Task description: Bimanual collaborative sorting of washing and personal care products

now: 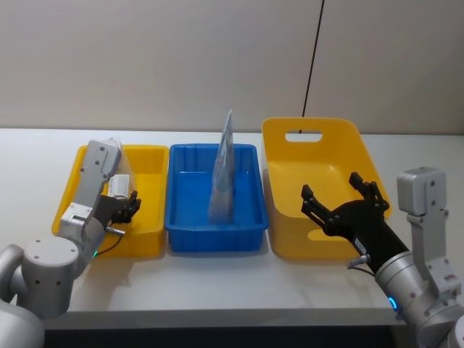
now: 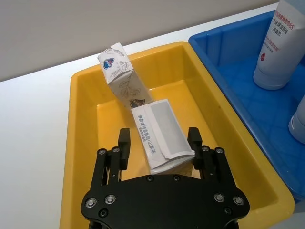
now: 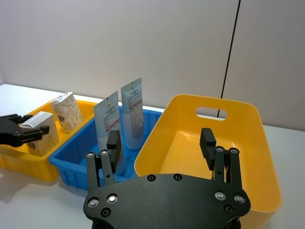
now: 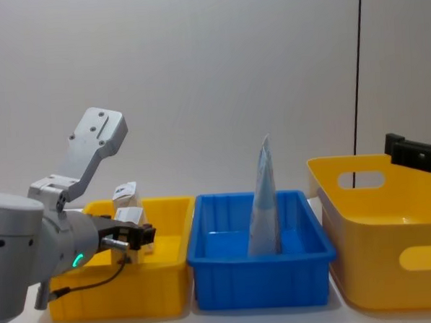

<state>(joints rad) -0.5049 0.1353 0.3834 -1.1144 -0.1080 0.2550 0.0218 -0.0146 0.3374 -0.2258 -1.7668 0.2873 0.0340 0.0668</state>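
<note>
The grey-panel pack (image 2: 159,136) is a white rectangular soft pack with a pale grey panel and a column of small print on its top face. It sits in the small yellow bin (image 2: 81,143), tilted, and the left gripper (image 2: 159,138) is closing on it, one black finger beside each long side. Just behind it, touching its far end, the patterned pack (image 2: 121,78) leans against the bin's far wall. This one is white with a fine swirl drawing and a small blue-red mark near the top.

The left wrist view gives these details. In the head view the arm covers most of the two packs, and the chest view shows no more than their upper parts above the rim.

The blue bin (image 1: 188,196) stands beside the small yellow one, in the middle of the row. From the head and the chest the content looks like one thin tapered shape seen from its edge. The right wrist view looks from the side and separates it — one pale-blue pouch (image 3: 107,124) and a second pouch (image 3: 132,112), both upright, flat faces with red and dark print, close together.

The right gripper (image 3: 159,138) hangs above the near rim of the large yellow bin (image 1: 290,188), fingers spread wide, gripping nothing.

Counted: two packs, two pouches, three bins — two yellow, one blue — side by side on the white table (image 1: 217,283).
</note>
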